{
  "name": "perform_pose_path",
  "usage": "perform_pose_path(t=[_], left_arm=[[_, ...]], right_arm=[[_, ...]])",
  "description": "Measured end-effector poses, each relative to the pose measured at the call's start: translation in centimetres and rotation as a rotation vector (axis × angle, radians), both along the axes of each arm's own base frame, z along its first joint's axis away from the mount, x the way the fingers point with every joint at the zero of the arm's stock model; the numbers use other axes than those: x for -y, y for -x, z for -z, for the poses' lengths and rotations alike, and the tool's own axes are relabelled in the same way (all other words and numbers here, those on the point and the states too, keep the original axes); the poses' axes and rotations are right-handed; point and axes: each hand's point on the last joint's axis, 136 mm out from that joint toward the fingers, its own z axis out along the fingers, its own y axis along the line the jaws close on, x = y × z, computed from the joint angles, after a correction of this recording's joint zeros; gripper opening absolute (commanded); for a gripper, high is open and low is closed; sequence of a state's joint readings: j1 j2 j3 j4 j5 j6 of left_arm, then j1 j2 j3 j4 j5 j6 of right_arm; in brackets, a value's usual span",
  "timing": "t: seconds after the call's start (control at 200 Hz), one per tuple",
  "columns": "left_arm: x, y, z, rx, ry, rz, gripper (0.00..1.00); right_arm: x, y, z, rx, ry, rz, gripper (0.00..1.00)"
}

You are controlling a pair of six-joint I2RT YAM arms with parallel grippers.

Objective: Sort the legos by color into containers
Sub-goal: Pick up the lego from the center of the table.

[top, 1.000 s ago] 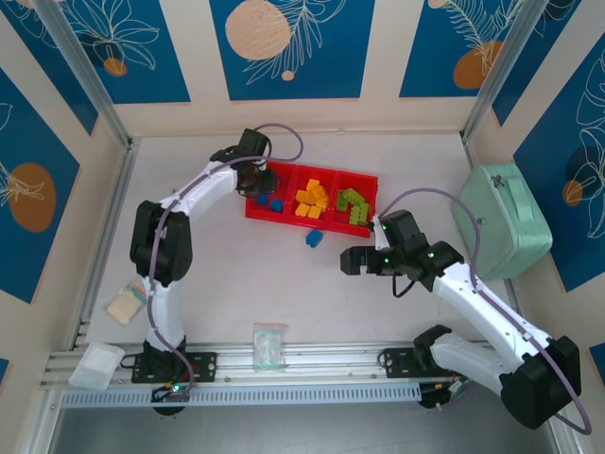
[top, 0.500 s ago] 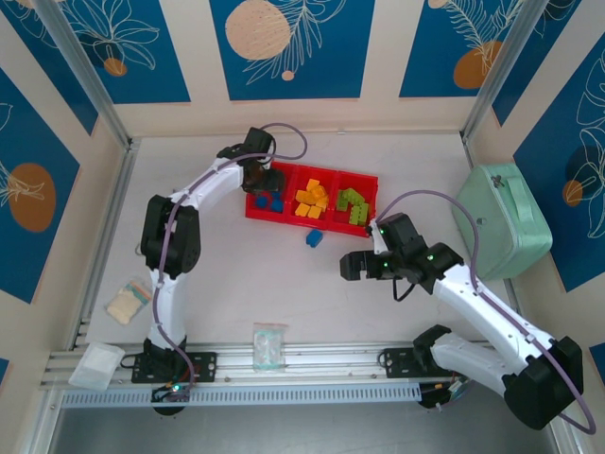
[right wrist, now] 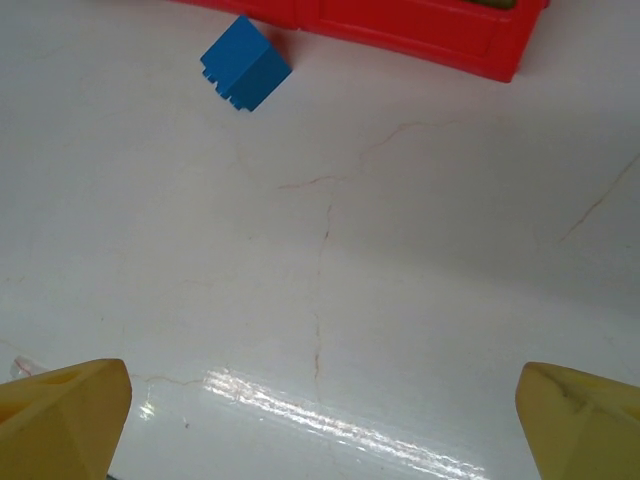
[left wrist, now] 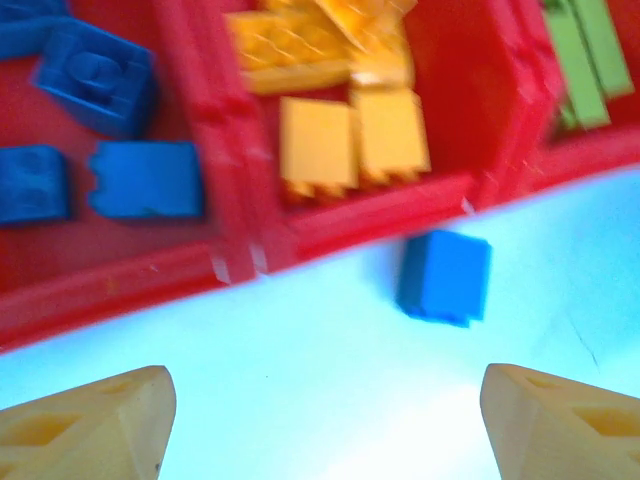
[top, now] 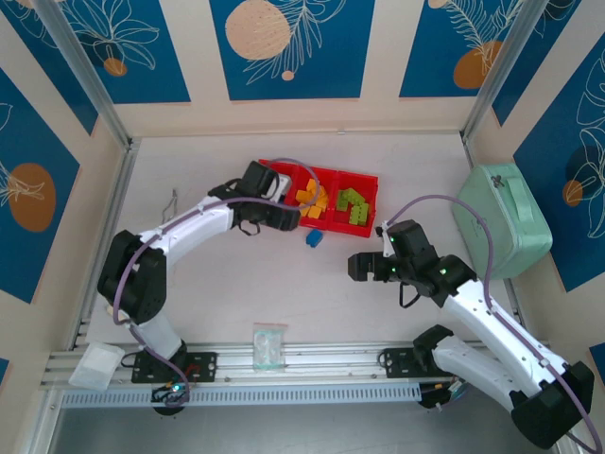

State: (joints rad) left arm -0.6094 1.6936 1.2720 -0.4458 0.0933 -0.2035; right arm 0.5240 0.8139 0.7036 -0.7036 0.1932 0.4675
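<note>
The red tray holds blue legos in its left compartment, orange-yellow ones in the middle and lime green ones on the right. One blue lego lies on the table just in front of the tray. My left gripper hovers over the tray's front wall, open and empty, with the loose blue lego just ahead of it to the right. My right gripper is open and empty over bare table, the blue lego well ahead of it to the left.
A mint-green case stands at the right wall. A clear bag lies near the front rail, and two more small bags lie at the front left. Walls close in the back and both sides.
My left gripper has swung from above the tray's left compartment toward the tray's front wall, and its jaws have opened. The right gripper has drifted slightly to the right, still open.
</note>
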Motion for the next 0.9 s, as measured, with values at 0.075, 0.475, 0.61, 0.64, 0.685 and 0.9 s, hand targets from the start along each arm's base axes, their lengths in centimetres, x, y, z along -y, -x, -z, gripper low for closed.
perform_pose_path(t=[0.075, 0.475, 0.61, 0.64, 0.685, 0.9], left_arm=[[1.6, 2.0, 0.9, -0.002, -0.011, 0.074, 0.84], [5.9, 2.3, 6.5, -0.069, -0.083, 0.162, 0.86], [6.7, 1.5, 7.1, -0.069, -0.088, 0.137, 0.87], [6.7, 1.5, 7.3, -0.072, -0.090, 0.131, 0.87], [6.9, 1.4, 7.5, -0.072, -0.092, 0.123, 0.86], [7.7, 1.1, 9.1, -0.084, -0.104, 0.105, 0.80]], right_arm=[[0.7, -0.1, -0.4, 0.025, -0.011, 0.037, 0.99], [2.3, 0.3, -1.6, 0.100, -0.081, 0.114, 0.99], [2.4, 0.4, -1.5, 0.097, -0.086, 0.122, 0.99], [2.4, 0.4, -1.5, 0.096, -0.087, 0.122, 0.99], [2.4, 0.4, -1.5, 0.096, -0.087, 0.122, 0.99], [2.5, 0.4, -1.5, 0.096, -0.086, 0.127, 0.99]])
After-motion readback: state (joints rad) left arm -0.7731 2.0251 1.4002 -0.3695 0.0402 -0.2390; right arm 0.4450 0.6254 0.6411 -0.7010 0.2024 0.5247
